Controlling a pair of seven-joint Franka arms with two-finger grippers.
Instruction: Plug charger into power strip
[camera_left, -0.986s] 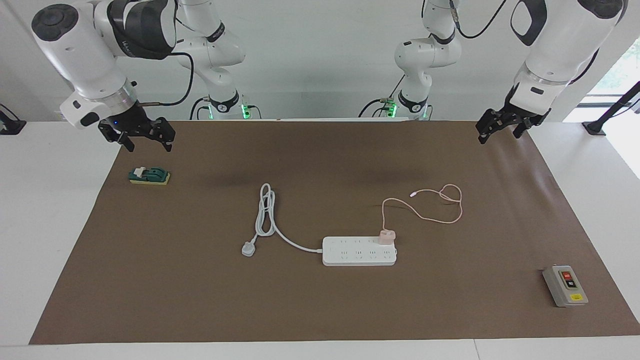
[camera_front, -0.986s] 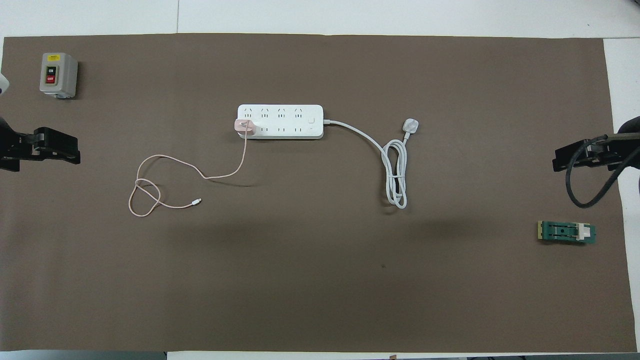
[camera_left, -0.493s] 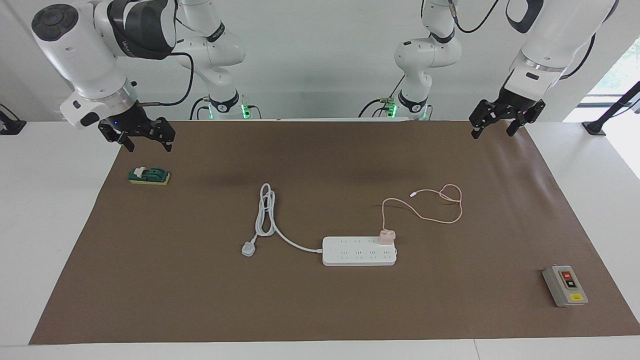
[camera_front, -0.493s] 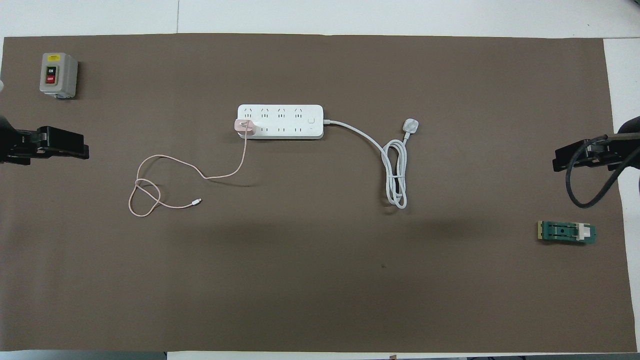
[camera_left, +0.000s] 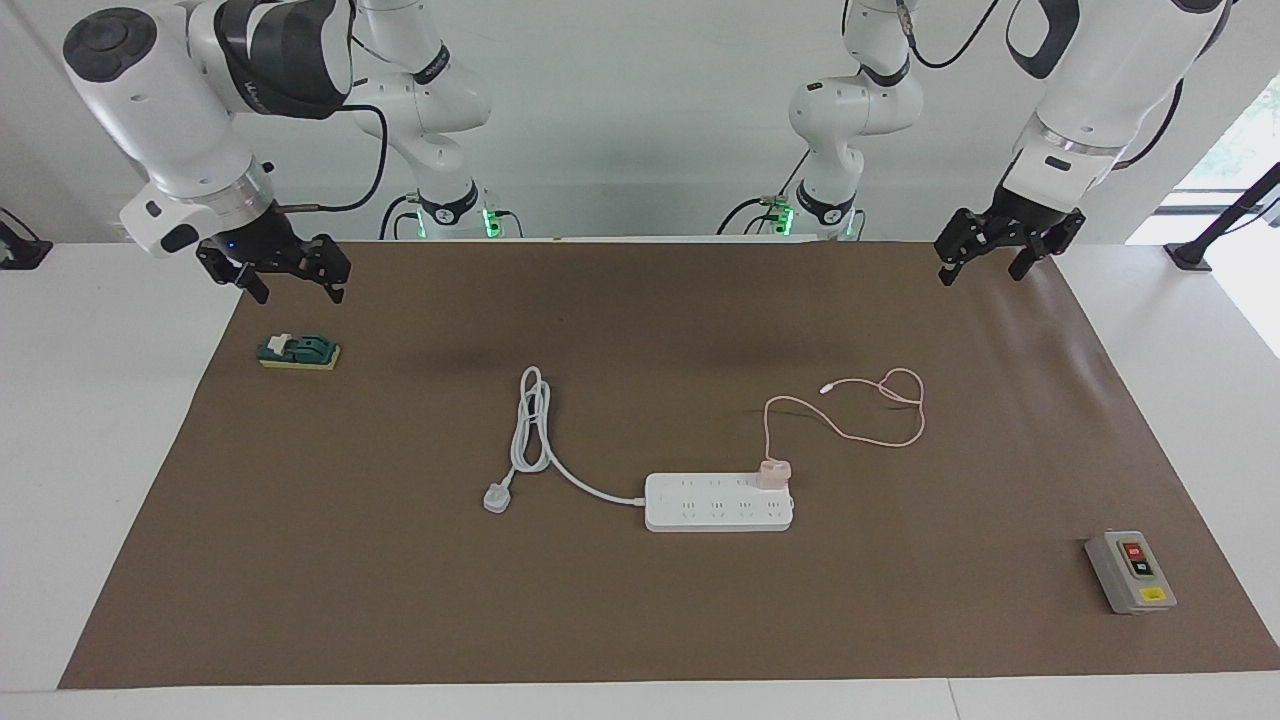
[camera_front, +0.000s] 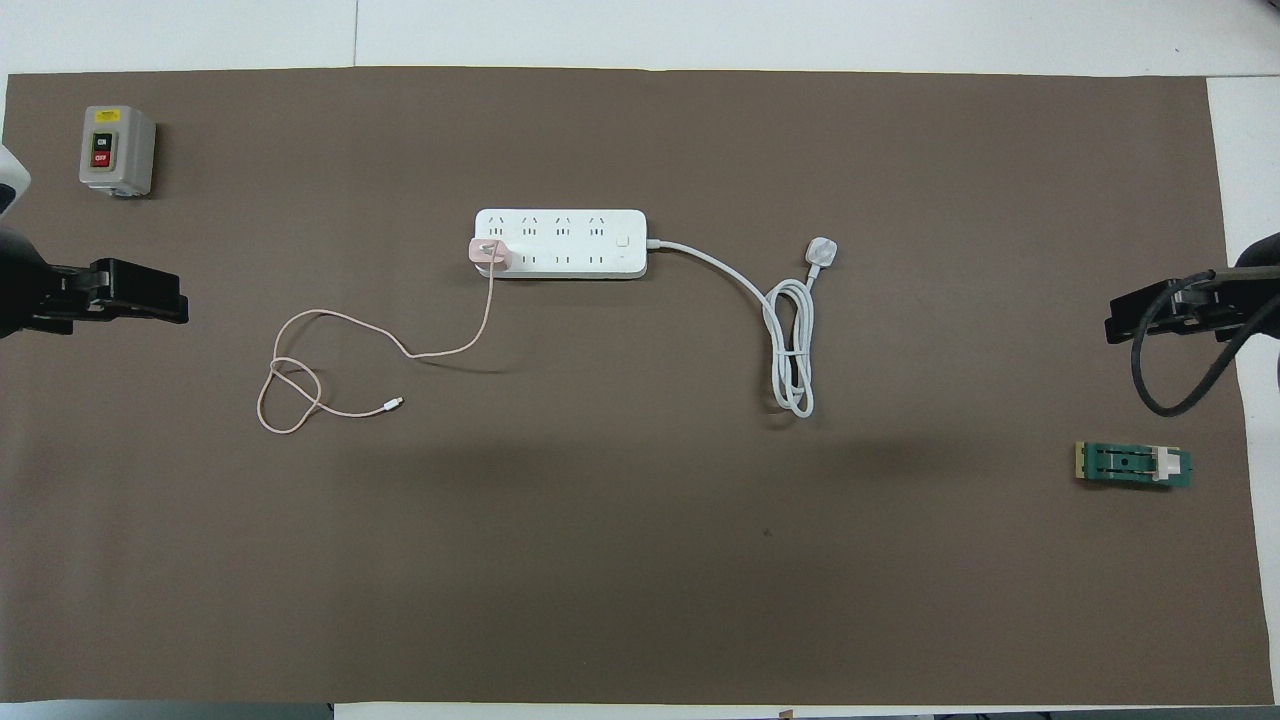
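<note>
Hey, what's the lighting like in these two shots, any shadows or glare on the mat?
Facing view: soft, even light; two faint dark smudges on the mat nearer the robots than the strip; bright window at the left arm's end. Overhead view: a broad dim band shades the mat on the robots' side of the cable; no glare.

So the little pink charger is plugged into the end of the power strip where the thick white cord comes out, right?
Not quite. The pink charger does sit on the power strip, but at the end away from the thick white cord, toward the left arm's end of the table. The overhead view shows this.
</note>
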